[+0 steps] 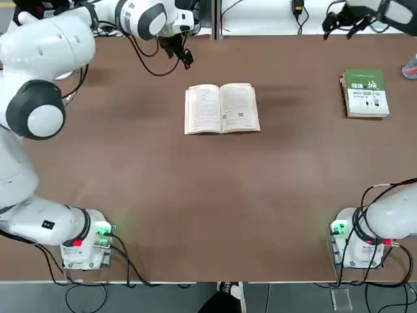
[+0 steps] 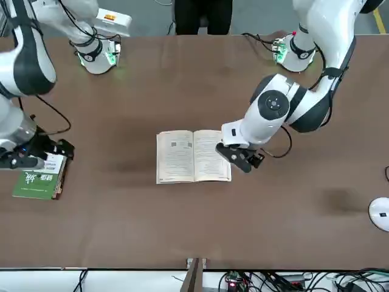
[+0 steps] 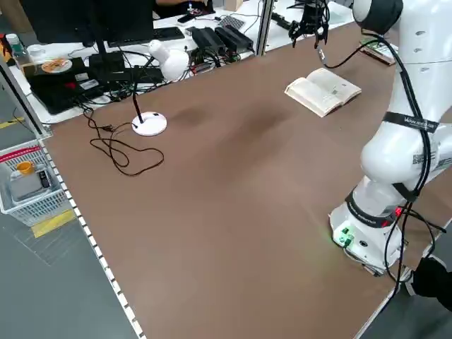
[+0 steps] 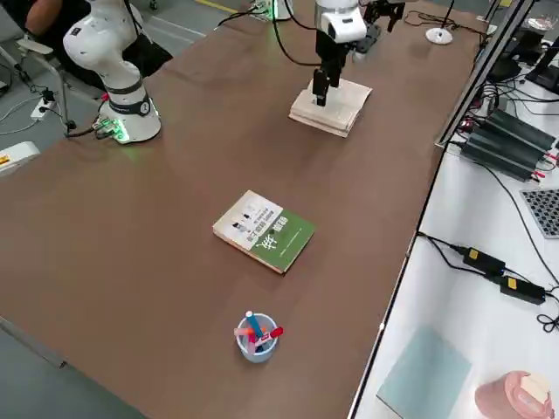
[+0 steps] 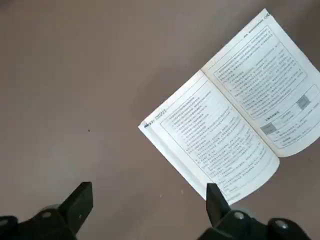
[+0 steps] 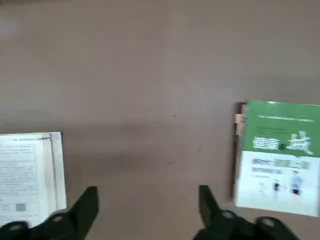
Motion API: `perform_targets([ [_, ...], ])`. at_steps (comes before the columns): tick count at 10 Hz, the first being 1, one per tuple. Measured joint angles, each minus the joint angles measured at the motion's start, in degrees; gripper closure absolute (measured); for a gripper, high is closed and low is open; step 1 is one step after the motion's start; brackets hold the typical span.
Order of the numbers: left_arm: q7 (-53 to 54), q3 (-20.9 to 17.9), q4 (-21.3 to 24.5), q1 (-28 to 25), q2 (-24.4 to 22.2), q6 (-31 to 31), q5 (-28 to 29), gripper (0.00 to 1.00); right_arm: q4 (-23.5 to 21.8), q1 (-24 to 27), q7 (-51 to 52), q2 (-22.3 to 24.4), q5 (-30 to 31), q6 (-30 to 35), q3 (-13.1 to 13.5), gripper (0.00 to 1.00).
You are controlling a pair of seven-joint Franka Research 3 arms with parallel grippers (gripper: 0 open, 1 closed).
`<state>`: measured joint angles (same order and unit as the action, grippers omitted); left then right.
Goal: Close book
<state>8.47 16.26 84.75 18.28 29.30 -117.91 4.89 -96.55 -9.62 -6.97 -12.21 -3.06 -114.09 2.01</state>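
The book (image 1: 221,109) lies open and flat at the table's middle, cream text pages up; its cover is hidden underneath. It also shows in the front view (image 2: 193,156) and the left wrist view (image 5: 235,125). My left gripper (image 1: 183,56) hangs open just off the book's far left corner (image 2: 243,160), with nothing between its fingers (image 5: 80,200). My right gripper (image 1: 344,23) hovers open over the far right of the table, near the green-covered book (image 1: 365,93), and holds nothing (image 6: 147,202).
The green-covered book (image 6: 277,160) lies shut at the far right. A cup of pens (image 4: 255,336) stands beyond it near the right edge. A white desk lamp base (image 3: 150,124) with a cable sits at the far left. Broad bare tabletop lies between the open book and the arm bases.
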Motion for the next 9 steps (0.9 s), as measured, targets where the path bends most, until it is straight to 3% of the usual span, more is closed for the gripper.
perform_targets([
  [1,1.3,0.0,-0.6,-0.1,0.8,-0.4,0.0,0.00,0.0,0.0,0.0,-1.2,-1.8,-1.1,0.0,0.30],
  [4,3.7,-0.1,-2.0,0.0,3.2,-3.0,0.1,0.00,0.0,-0.1,0.0,-3.8,-8.4,-3.3,0.0,0.57],
  [5,4.6,-0.1,-2.1,0.0,4.1,-4.6,0.1,0.00,0.0,-0.2,-0.1,-4.5,-11.5,-3.5,0.0,0.72],
  [7,6.8,0.0,-2.1,0.0,6.3,-9.0,0.1,0.00,0.0,-0.7,-0.2,-6.0,-18.6,-3.5,0.0,0.91],
  [8,7.5,0.0,-2.1,0.0,7.5,-10.9,0.1,0.00,0.0,-0.9,-0.2,-6.8,-22.1,-3.5,0.0,0.99],
  [9,7.9,0.0,-2.2,0.1,8.5,-12.5,0.1,0.00,0.0,-1.3,-0.2,-7.6,-25.8,-3.6,0.0,0.99],
])
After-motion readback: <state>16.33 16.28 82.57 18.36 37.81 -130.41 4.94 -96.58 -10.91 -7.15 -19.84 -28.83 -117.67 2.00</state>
